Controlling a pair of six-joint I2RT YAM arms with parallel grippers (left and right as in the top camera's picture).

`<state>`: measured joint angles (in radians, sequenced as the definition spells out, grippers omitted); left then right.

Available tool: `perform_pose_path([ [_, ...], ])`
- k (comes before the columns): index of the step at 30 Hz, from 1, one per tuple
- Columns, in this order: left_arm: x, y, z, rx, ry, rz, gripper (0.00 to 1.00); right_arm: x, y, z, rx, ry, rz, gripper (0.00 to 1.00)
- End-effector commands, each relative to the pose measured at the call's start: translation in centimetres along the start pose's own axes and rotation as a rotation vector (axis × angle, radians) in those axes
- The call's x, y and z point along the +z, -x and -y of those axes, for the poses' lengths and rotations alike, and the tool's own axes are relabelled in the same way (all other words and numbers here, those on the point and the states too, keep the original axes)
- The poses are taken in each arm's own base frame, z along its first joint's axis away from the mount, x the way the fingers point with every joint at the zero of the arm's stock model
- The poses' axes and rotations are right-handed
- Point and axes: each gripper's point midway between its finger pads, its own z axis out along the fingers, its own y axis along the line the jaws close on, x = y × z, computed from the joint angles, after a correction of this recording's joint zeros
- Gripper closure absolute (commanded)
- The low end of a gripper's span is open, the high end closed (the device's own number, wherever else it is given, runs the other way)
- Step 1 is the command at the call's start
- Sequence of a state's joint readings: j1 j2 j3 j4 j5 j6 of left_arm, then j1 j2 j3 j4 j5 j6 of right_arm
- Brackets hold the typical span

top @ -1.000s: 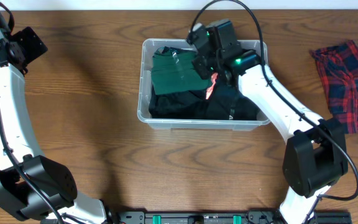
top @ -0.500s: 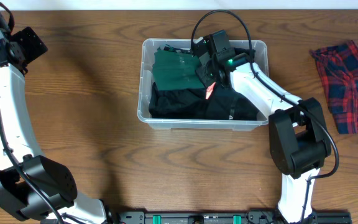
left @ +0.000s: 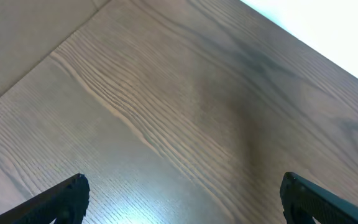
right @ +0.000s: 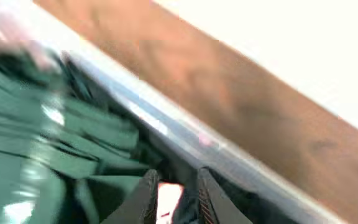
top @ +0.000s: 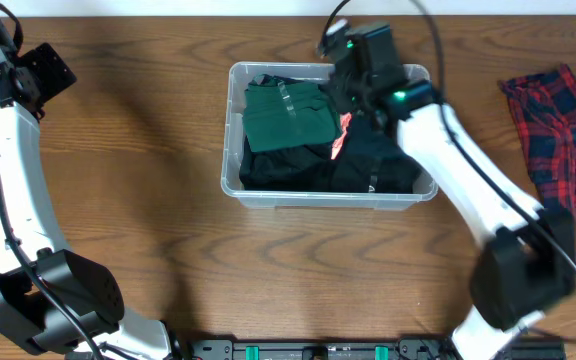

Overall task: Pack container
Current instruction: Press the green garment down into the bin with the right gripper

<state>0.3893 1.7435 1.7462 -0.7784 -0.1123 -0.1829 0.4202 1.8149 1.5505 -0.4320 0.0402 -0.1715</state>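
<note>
The clear container (top: 230, 150) stands at mid-table and holds a folded green garment (top: 286, 112) on black clothes (top: 368, 165). An orange-red tag (top: 342, 135) lies among them. My right gripper (top: 346, 100) hovers over the container's far right part. In the right wrist view its fingers (right: 176, 177) stand a narrow gap apart with nothing gripped; the tag (right: 166, 199) shows through the gap, the green garment (right: 36, 162) lies to the left, and the container's rim (right: 185, 134) runs just beyond. My left gripper (top: 53, 68) is open and empty at the far left, over bare wood (left: 182, 186).
A red and blue plaid cloth (top: 563, 130) lies crumpled on the table at the right edge, outside the container. The wooden table top (top: 128, 200) runs on to the left and front of the container.
My right gripper has pulled back from the green garment toward the container's far right and risen. The green garment now lies flatter in the container. The left arm has not moved.
</note>
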Motion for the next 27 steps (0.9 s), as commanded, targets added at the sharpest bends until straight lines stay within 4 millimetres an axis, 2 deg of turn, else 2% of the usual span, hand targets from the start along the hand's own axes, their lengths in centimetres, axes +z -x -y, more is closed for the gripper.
perform_pose_path([
  [1,-0.2,0.3,-0.3,0.0,0.012,0.009,0.02,-2.3,2.2,-0.8,0.045,0.049,0.07,0.8],
  [4,-0.2,0.3,-0.3,0.0,0.012,0.009,0.02,-2.7,3.0,-3.2,0.033,0.168,0.104,0.79],
  [9,-0.2,0.3,-0.3,0.0,0.012,0.009,0.02,-2.3,2.9,-7.7,0.0,0.318,0.102,0.79],
  [16,-0.2,0.3,-0.3,0.0,0.012,0.009,0.02,1.6,0.6,-12.7,-0.06,0.385,0.048,0.76],
  [18,-0.2,0.3,-0.3,0.0,0.012,0.009,0.02,3.3,-0.8,-13.7,-0.093,0.396,0.019,0.76],
  [22,-0.2,0.3,-0.3,0.0,0.012,0.009,0.02,6.4,-3.5,-14.3,-0.09,0.402,-0.043,0.75],
  [25,-0.2,0.3,-0.3,0.0,0.012,0.009,0.02,8.0,-5.3,-14.3,-0.084,0.402,-0.086,0.71],
  [27,-0.2,0.3,-0.3,0.0,0.012,0.009,0.02,8.4,-5.7,-14.4,-0.083,0.403,-0.095,0.69],
])
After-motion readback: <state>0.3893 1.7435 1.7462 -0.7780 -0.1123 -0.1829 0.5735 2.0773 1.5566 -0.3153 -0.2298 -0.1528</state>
